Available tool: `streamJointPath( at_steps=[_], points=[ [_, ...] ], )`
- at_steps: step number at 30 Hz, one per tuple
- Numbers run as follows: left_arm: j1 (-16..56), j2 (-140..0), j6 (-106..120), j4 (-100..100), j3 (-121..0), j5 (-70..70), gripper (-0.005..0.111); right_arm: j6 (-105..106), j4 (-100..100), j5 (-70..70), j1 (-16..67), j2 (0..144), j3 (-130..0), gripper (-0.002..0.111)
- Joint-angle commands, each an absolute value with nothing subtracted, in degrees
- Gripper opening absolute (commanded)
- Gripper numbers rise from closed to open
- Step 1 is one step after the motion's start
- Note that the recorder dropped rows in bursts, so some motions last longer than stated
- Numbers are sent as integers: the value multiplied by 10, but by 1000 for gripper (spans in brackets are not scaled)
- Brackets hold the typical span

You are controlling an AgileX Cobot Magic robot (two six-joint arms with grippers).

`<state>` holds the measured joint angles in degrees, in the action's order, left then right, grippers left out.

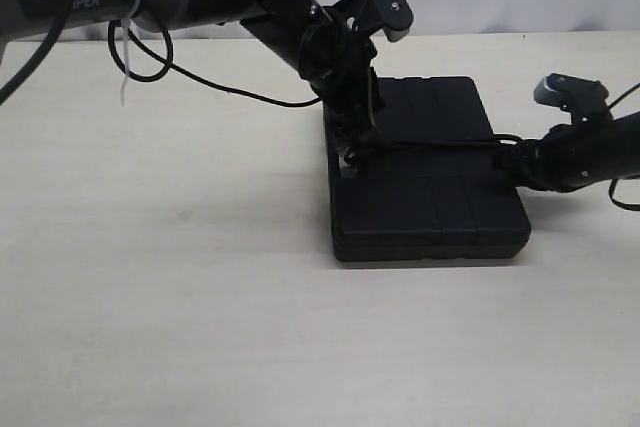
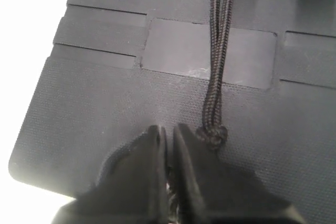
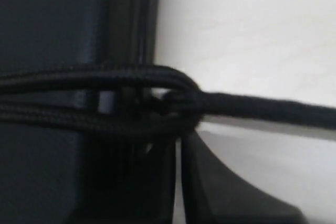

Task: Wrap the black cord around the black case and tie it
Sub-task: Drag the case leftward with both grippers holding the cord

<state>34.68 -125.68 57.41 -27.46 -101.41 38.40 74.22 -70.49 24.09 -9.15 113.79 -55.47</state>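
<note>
Two strands of the black cord lie side by side across the top of the black case, which rests flat on the table. Their knot lies just beyond the fingertips of the left gripper, whose jaws are nearly together; any pinched tail is hidden. At the opposite edge the right gripper is closed and blurred beneath the cord, and no grip can be made out.

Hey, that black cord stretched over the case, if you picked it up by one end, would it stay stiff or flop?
Probably floppy: the black cord is thin braided rope, straight only where it is taut across the black case. Likely light, being so thin. Its woven surface should grip rather than slip, judging by the knot holding.
</note>
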Motion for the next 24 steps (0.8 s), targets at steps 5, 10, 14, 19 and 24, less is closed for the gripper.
streamJointPath(
  at_steps=[5, 10, 14, 19, 24],
  points=[
    [344, -1252, 571, -277, -1014, 373, 5, 806, -724, 233, 3, 1158, -582, 4],
    [344, -1252, 571, -253, -1014, 370, 5, 815, -726, 198, 55, 1158, -587, 4],
    [332, -1252, 570, -256, -1014, 368, 5, 757, -728, 208, 93, 1157, -587, 4],
    [316, -1252, 569, -263, -1014, 368, 5, 760, -721, 213, 135, 1155, -594, 4],
    [312, -1252, 569, -274, -1014, 372, 5, 757, -709, 206, 138, 1155, -600, 4]
  ],
)
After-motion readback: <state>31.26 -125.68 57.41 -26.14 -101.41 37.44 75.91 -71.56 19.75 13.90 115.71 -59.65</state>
